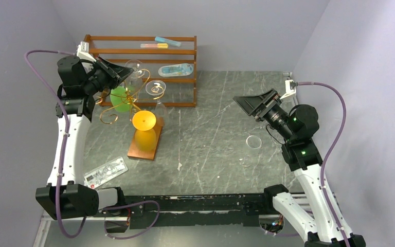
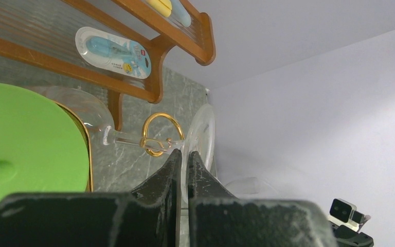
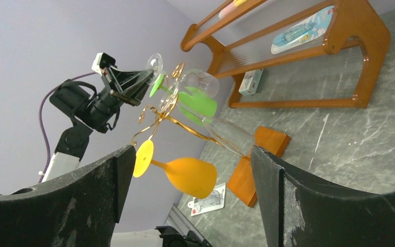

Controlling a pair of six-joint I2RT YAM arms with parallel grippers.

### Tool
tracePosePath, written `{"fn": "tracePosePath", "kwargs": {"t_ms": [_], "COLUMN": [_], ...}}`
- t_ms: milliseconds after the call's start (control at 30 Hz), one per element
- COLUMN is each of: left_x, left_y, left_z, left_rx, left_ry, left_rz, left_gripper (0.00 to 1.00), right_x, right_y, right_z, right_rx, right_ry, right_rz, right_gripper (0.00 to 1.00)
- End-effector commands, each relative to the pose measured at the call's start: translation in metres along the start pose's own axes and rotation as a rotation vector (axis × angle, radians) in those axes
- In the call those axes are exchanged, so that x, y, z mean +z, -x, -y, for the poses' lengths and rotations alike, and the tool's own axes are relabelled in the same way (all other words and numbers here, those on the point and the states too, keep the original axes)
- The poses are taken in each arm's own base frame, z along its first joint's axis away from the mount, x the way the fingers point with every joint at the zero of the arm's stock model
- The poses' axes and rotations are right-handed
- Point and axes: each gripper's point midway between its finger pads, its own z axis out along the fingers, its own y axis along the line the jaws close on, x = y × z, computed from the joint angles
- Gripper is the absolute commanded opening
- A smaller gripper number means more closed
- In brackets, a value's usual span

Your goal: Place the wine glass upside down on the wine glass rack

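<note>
The gold wire wine glass rack [image 1: 114,114] stands at the back left on its copper-brown base [image 1: 145,148]. An orange glass [image 1: 144,121], a green glass [image 1: 120,96] and a clear glass [image 1: 156,88] hang on it upside down. My left gripper [image 1: 127,72] is shut on the rim of the foot of another clear wine glass [image 2: 201,135]. That glass's stem lies in a gold curl [image 2: 157,140] of the rack, with its bowl [image 2: 79,108] beside the green glass [image 2: 25,154]. My right gripper [image 1: 243,102] is open and empty above the table at mid right.
A brown wooden shelf unit [image 1: 185,78] with packaged items stands behind the rack against the back wall. A flat packet [image 1: 106,172] lies on the table at the front left. A clear glass [image 1: 253,142] stands on the table beside the right arm.
</note>
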Motion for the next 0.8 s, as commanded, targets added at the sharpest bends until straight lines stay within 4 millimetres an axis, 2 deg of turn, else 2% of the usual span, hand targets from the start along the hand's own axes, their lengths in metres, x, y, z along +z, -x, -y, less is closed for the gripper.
{"fn": "tracePosePath", "kwargs": {"t_ms": [0, 467, 767], "left_x": [-0.013, -0.022, -0.017], "left_y": [-0.004, -0.026, -0.024], "left_z": [0.013, 0.022, 0.031], "left_rx": [0.035, 0.015, 0.020], "left_ry": [-0.035, -0.125, -0.172], "left_rz": [-0.010, -0.096, -0.120], "left_gripper": [0.05, 0.05, 0.05], "right_x": [0.000, 0.001, 0.001], "right_y": [0.000, -0.002, -0.004], "right_z": [0.001, 0.005, 0.008], "right_rx": [0.000, 0.017, 0.037], "right_ry": [-0.003, -0.009, -0.012], "right_rz": [0.004, 0.002, 0.007], "right_gripper": [0.86, 0.85, 0.85]}}
